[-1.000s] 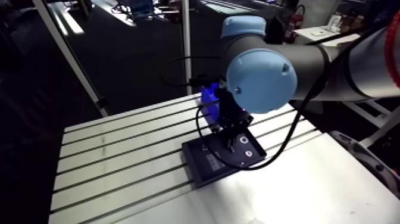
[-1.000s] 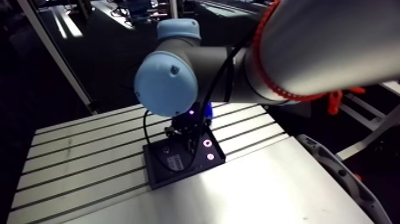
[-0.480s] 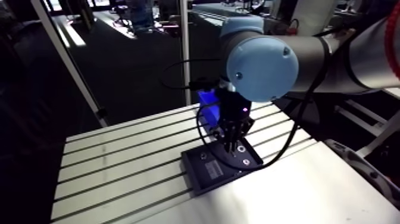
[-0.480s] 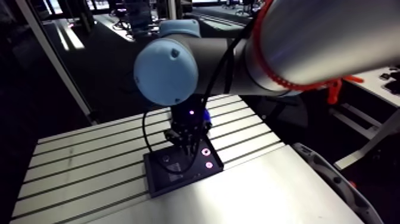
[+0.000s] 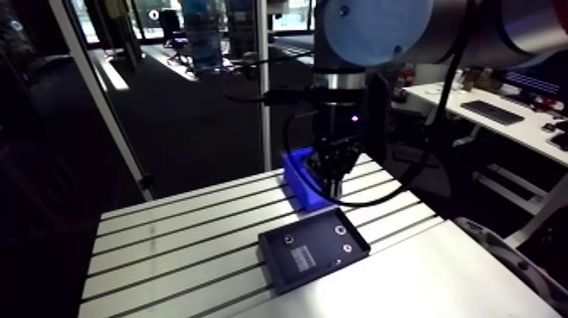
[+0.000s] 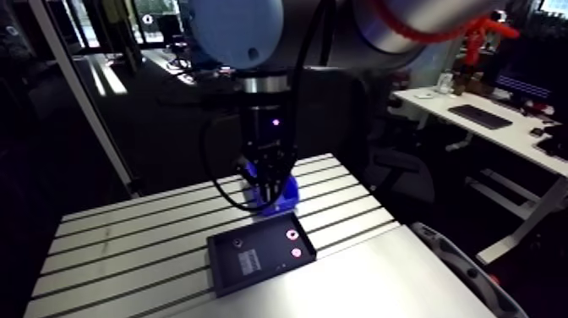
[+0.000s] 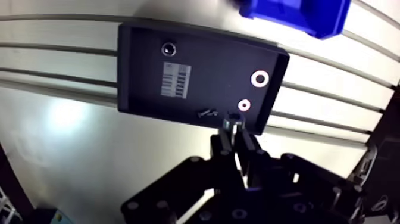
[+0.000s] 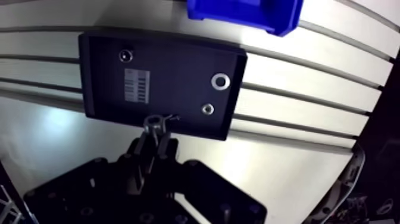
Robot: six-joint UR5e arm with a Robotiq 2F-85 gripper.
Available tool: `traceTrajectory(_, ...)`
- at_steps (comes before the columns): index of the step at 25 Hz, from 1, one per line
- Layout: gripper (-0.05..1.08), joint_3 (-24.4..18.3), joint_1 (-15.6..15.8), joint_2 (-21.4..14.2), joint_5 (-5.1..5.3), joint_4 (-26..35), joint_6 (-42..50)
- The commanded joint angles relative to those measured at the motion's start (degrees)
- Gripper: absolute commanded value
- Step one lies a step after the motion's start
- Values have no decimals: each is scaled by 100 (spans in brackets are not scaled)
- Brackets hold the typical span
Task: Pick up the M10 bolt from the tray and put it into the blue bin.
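Note:
The M10 bolt (image 7: 233, 123) is pinched between my fingertips, its hex head showing just past them. My gripper (image 7: 233, 136) is shut on it and hangs well above the black tray (image 7: 143, 71). In the arm view the gripper (image 5: 330, 180) hovers over the near side of the blue bin (image 5: 300, 179), which stands on the slotted table behind the tray (image 5: 321, 243). In the wrist view the blue bin (image 7: 294, 15) lies ahead of the gripper, past the tray's far edge.
In the tray lie a washer (image 7: 259, 78), a small nut (image 7: 243, 105), a thin screw (image 7: 206, 111), a round part (image 7: 169, 49) in a far corner and a white barcode label (image 7: 176, 78). The slotted aluminium table (image 5: 169, 245) stretches to the left.
The gripper has risen from the tray with the bolt in its fingers and moved back toward the blue bin. The arm camera has shifted with the arm.

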Motion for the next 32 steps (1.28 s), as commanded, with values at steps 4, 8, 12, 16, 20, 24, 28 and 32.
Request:
traceTrajectory(4, 106, -922, 95, -384, -18, 485, -3143)
traceTrajectory(8, 106, -1090, 121, -384, 25, 503, -4655)
traceTrajectory(12, 106, -1327, 95, -331, 131, 485, -6158)
traceTrajectory(16, 106, -1476, 24, -208, 289, 406, -7222)
traceTrajectory(20, 106, -1476, -19, -93, 324, 213, -7899)
traceTrajectory(24, 106, -1450, -28, 91, 298, -42, -8444)
traceTrajectory(28, 106, -1494, -19, 364, 263, -491, -8505)
traceTrajectory(32, 106, -1520, 7, 601, 201, -640, -8470)
